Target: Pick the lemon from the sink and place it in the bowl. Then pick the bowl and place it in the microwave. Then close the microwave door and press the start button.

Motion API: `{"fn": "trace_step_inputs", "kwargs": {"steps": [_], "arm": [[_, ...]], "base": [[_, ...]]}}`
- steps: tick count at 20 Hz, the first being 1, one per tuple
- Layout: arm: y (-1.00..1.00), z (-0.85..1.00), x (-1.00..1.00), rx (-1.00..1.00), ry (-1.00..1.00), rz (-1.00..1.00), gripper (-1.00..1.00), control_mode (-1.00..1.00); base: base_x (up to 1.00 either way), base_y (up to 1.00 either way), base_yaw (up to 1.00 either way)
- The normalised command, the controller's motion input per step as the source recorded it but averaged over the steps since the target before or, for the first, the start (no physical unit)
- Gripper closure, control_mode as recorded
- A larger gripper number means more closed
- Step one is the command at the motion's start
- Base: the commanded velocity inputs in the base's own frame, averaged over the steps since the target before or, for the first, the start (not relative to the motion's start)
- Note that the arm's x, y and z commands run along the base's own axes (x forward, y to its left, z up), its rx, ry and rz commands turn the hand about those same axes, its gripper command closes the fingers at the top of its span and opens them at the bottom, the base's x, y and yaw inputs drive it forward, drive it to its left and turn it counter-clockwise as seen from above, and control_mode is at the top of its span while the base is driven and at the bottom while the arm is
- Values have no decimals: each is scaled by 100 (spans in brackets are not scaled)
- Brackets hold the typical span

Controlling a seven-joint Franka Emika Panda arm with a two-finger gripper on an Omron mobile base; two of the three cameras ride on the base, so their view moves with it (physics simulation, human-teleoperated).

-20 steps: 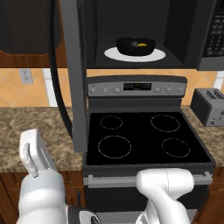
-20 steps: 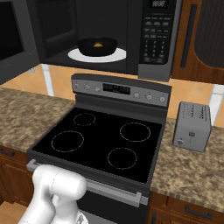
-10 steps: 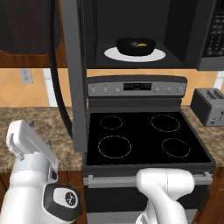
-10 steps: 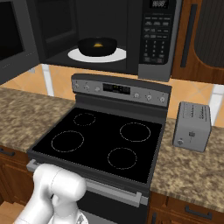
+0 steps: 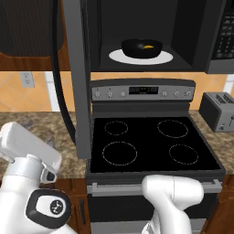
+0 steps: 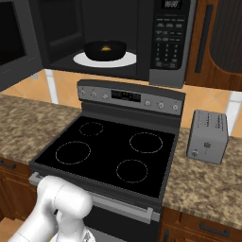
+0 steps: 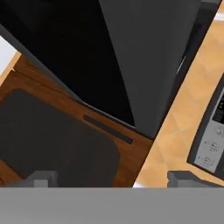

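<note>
The microwave [image 5: 219, 36] hangs open above the stove. Inside it, the glossy black bowl [image 5: 142, 47] sits on the white turntable plate, and the yellow lemon [image 5: 148, 46] lies in the bowl. The right base view shows the same bowl [image 6: 105, 49] and lemon [image 6: 106, 47]. The microwave door [image 5: 77, 77] is swung out to the left, edge-on, with its black bar handle [image 5: 57, 68] on the outer side. In the hand view my gripper [image 7: 113, 178] is open and holds nothing. It faces the door's grey edge [image 7: 148, 57] and black window [image 7: 74, 48]. The sink is out of view.
A black four-ring stove [image 5: 151, 146] with a grey control panel [image 5: 144, 90] lies under the microwave. A grey toaster [image 6: 206, 136] stands on the speckled counter [image 6: 208, 184] to the right. Brown wooden cabinets [image 6: 217, 42] flank the microwave. My white arm [image 5: 27, 151] stands at the lower left.
In the left base view the arm's white upper link has tipped over from upright, and a dark round joint cap now shows below it. Bowl, lemon and door have not moved.
</note>
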Motion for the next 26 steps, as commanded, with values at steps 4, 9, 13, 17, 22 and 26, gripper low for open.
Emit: {"fn": "trace_step_inputs", "kwargs": {"steps": [4, 9, 13, 17, 22, 26], "arm": [[-32, 21, 0, 9, -17, -3, -100, -100], [-63, 18, 0, 17, -11, 0, -100, -100], [-81, 13, -12, 21, -13, 0, -100, -100], [-82, 16, -17, 21, -15, 0, -100, -100], [-86, 16, -24, 22, -18, 0, -100, -100], [-93, 11, -4, 25, -9, 0, -100, -100]], "base": [[0, 0, 0], [0, 0, 0], [0, 0, 0], [0, 0, 0], [0, 0, 0], [0, 0, 0]]}}
